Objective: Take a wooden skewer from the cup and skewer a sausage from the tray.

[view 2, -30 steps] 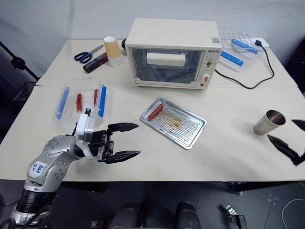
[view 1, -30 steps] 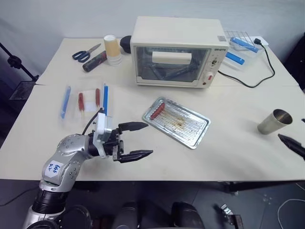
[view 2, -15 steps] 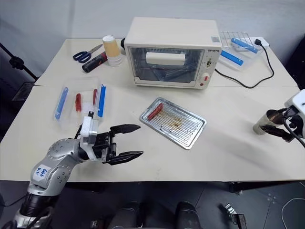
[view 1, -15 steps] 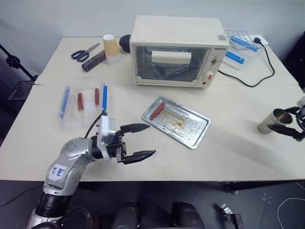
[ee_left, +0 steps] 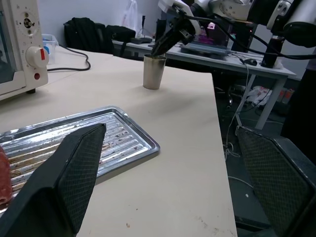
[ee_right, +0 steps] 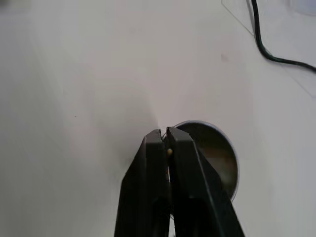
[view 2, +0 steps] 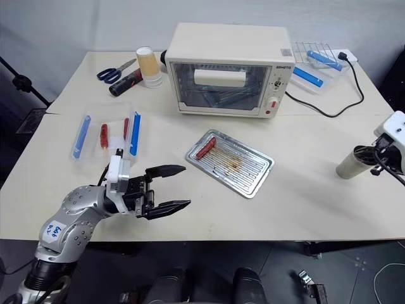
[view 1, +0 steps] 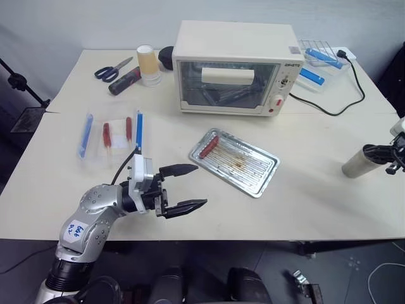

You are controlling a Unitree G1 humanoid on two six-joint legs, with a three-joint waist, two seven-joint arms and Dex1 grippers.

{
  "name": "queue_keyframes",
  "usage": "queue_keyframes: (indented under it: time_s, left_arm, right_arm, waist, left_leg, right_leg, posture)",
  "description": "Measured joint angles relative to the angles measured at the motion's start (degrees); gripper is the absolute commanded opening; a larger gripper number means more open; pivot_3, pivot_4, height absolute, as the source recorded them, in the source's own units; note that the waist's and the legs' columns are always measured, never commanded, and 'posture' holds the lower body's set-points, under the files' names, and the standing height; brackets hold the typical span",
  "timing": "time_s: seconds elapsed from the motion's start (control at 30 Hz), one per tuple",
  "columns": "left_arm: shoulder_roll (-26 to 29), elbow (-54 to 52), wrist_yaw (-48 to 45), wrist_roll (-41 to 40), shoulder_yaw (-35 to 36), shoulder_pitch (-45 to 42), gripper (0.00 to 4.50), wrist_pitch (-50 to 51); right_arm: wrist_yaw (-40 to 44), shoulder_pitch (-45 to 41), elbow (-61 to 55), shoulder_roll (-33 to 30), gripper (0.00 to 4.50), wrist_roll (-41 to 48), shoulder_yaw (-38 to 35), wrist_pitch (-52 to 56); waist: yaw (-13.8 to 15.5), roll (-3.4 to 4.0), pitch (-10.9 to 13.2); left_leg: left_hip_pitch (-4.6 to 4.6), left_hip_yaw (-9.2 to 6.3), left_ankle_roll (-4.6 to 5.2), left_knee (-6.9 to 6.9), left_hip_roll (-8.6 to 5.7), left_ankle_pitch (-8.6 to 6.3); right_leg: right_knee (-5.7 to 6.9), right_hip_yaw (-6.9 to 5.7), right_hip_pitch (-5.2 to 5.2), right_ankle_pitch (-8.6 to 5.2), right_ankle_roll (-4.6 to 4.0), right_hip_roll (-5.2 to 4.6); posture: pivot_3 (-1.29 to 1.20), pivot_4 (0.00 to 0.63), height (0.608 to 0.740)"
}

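Right pincer (ee_right: pixel 166 143), lower centre of its wrist view: closed at the cup (ee_right: pixel 212 153) rim on a skewer (ee_right: pixel 169 151) tip. Left pincer (view 1: pixel 183 187), lower left of the head view: spread, empty; sausage (view 1: pixel 208 146) lies in the tray (view 1: pixel 253 168), mid-frame. Risk, judged: thin stick slips from the pinch, or a skewed lift tips the cup.

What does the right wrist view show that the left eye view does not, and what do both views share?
Right wrist view: the right tool shut on the tip of a wooden skewer at the rim of the cup, and the cup's inside. Left eye view: the tray holding the sausage, the oven, and the open left tool. Both: cup, right tool, table, black cable.
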Motion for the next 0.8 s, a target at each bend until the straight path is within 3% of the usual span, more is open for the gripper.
queue_keyframes:
  time_s: [0.17, 0.33, 0.47, 0.57, 0.67, 0.8]
  left_arm:
    - [0.0, 0.0, 0.1, 0.0, 0.5, 0.0, 4.5, 0.0]
    - [0.0, 0.0, 0.1, 0.0, 1.0, 0.0, 4.5, 0.0]
    - [1.2, 0.0, -0.2, -0.6, 1.8, 0.4, 4.5, 1.0]
    - [1.9, 0.0, -0.7, -1.4, 2.7, 0.5, 4.5, 1.2]
    - [2.4, 0.1, -1.1, -1.8, 3.7, 0.2, 4.5, 1.4]
    - [-1.1, 0.4, 1.1, -1.8, 3.9, -2.9, 4.5, 0.3]
  right_arm:
    - [1.9, -2.3, 0.2, -0.2, 0.02, 0.0, 0.0, 1.2]
    - [6.4, -7.4, 1.6, -4.5, 0.02, 1.0, -0.3, 4.6]
    - [16.3, -13.5, 2.3, -8.3, 0.02, 4.8, -1.4, 4.5]
    - [18.8, -19.0, 2.8, -8.2, 0.02, 6.3, -0.9, 5.6]
    - [20.7, -24.1, 2.1, -5.8, 0.02, 8.9, -0.6, 10.0]
    - [20.2, -24.2, -5.8, 5.8, 0.02, 17.8, -0.6, 19.5]
  waist:
    - [0.0, 0.0, 0.0]
    - [0.0, 0.16, 0.1]
    - [-0.1, 0.17, 0.1]
    - [-0.4, 0.17, 0.1]
    - [-0.6, 0.18, 0.1]
    - [-1.1, 0.09, 0.1]
  left_leg:
    - [-0.01, 0.0, 0.0, 0.0, 0.0, 0.0]
    - [-0.02, 0.0, 0.0, -0.02, -0.01, 0.0]
    - [-0.01, -0.01, 0.0, -0.03, 0.02, 0.0]
    - [-0.01, 0.02, -0.01, -0.01, 0.02, -0.01]
    - [0.0, 0.0, -0.01, -0.05, 0.04, -0.01]
    - [-0.06, -0.04, -0.03, 0.01, 0.06, -0.02]
  right_leg:
    - [-0.01, 0.0, 0.0, 0.0, 0.0, 0.0]
    - [-0.03, 0.01, -0.01, 0.0, 0.0, 0.0]
    - [-0.05, 0.0, 0.0, 0.0, 0.0, 0.02]
    - [-0.07, 0.03, -0.02, 0.0, 0.0, 0.01]
    - [-0.06, 0.03, -0.02, 0.0, 0.0, 0.02]
    - [0.01, -0.01, -0.04, 0.02, -0.02, 0.02]
  posture:
    - [0.0, 0.15, 0.74]
    - [0.0, 0.15, 0.74]
    - [0.0, 0.15, 0.74]
    - [0.0, 0.15, 0.74]
    - [0.0, 0.15, 0.74]
    - [0.0, 0.15, 0.74]
